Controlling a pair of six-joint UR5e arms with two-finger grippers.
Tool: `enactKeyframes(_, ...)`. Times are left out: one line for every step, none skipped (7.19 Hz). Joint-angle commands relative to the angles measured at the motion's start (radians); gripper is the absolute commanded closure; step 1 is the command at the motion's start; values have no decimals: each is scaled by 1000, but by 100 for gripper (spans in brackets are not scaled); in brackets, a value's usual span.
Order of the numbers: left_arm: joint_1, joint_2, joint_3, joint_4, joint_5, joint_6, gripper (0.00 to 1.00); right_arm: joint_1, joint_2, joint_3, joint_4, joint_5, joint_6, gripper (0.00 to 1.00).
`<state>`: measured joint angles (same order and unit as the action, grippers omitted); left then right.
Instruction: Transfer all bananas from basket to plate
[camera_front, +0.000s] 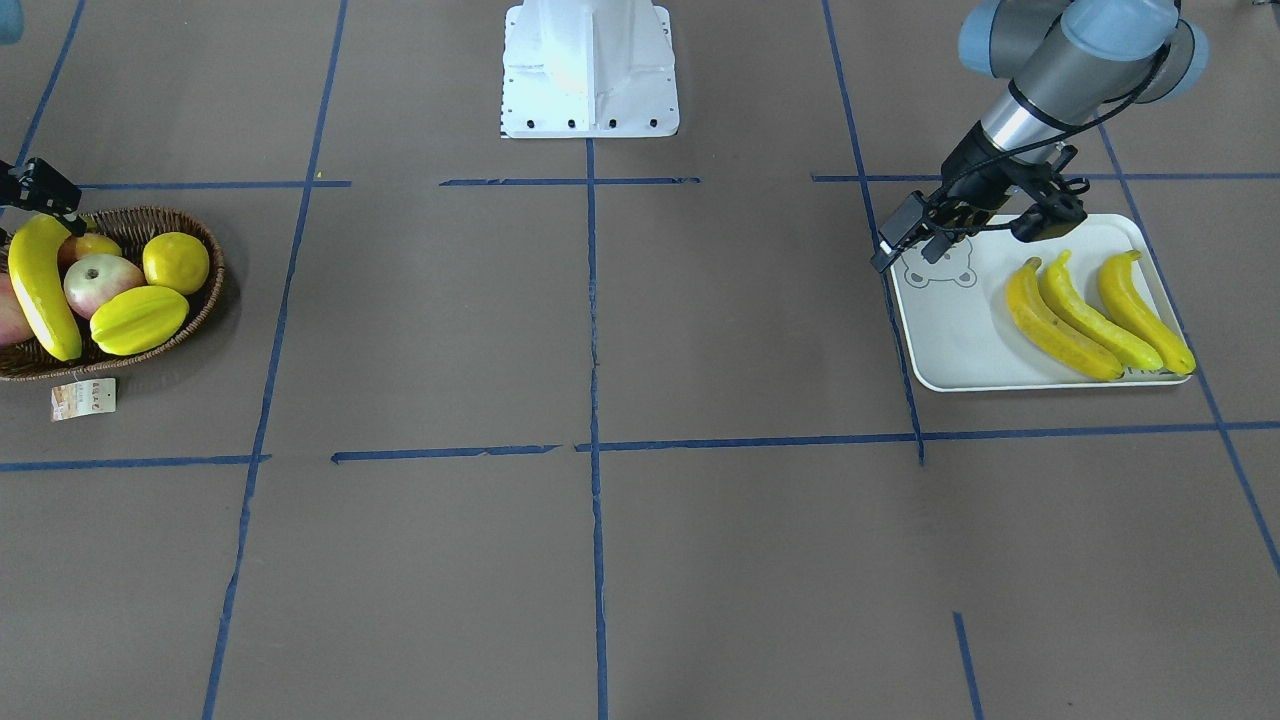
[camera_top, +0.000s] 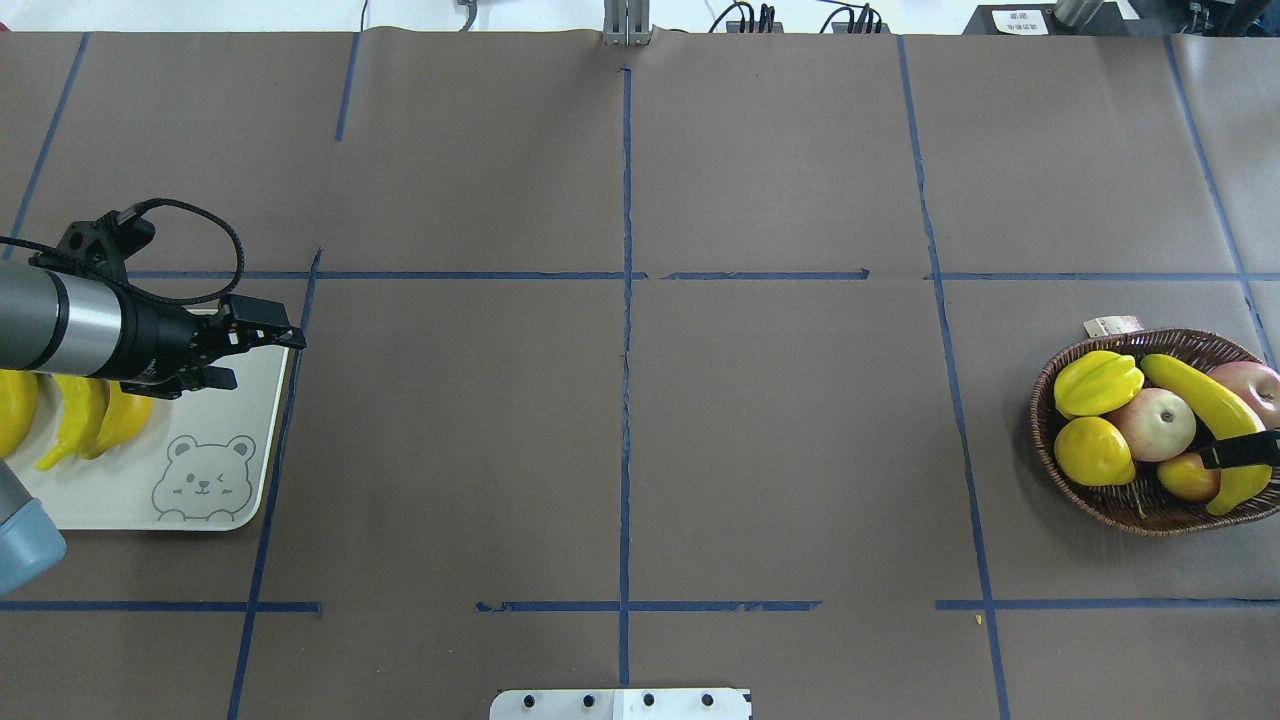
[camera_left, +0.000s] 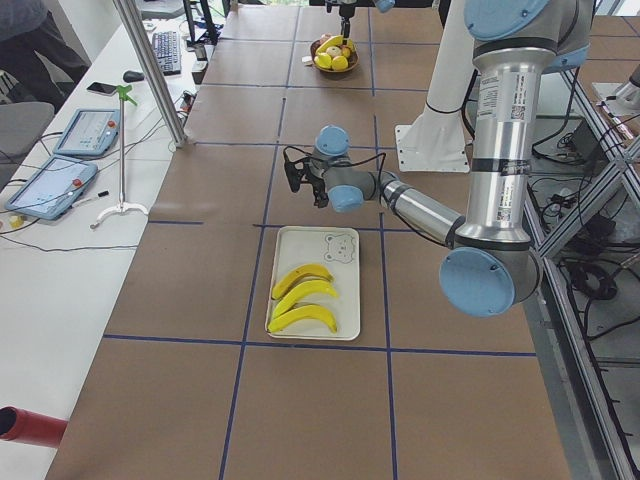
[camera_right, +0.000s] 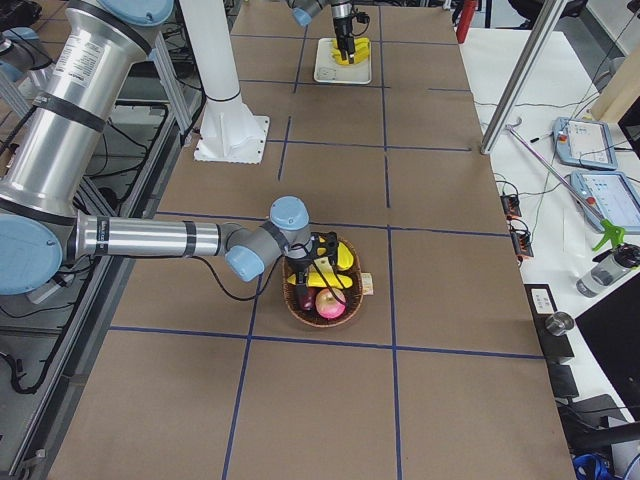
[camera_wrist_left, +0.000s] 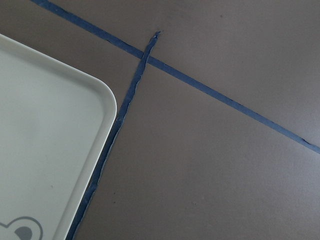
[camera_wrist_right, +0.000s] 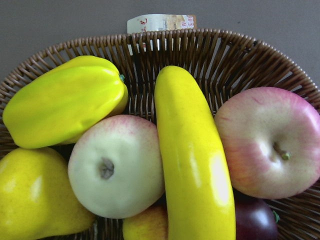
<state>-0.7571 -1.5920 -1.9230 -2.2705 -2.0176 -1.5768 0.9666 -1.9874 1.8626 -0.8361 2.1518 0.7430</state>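
**Overhead exterior view showing one banana lying in the basket, three on the plate**

One banana (camera_top: 1195, 395) is lying diagonally across the fruit in the basket (camera_top: 1120, 505), at the table's right end. It is resting against two apples (camera_top: 1160, 423), with a starfruit (camera_top: 1097, 383) and a rounder yellow fruit (camera_top: 1093, 450) sitting beside them. A paper tag (camera_top: 1112, 326) is lying on the table just outside the basket's far rim.

The right gripper (camera_top: 1245, 450) is hanging low over the basket, one dark finger crossing the banana's near end. The wrist camera is looking straight down on that banana, and the claw is apart, not yet closed on it.

Well apart, at the table's left end, three bananas (camera_front: 1085, 315) are lying side by side on the plate (camera_top: 262, 410), away from its bear drawing. The left gripper (camera_top: 265, 360) is hovering over the plate's far corner, fingers spread and holding nothing. Blue tape (camera_top: 625, 300) is marking out the brown table (camera_top: 780, 450) between the two.
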Motion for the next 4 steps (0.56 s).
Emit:
enactKeyframes(31, 1, 4, 0, 43, -2, 0, -22, 5, -13, -1, -4, 1, 31)
enactKeyframes(31, 1, 7, 0, 45, -2, 0, -35, 9, -17, 0, -4, 1, 32)
enactKeyframes(31, 3, 9, 0, 45, -2, 0, -43, 13, -17, -1, -4, 1, 33)
enactKeyframes(33, 3, 12, 0, 45, -2, 0, -42, 13, -16, 0, -4, 1, 42)
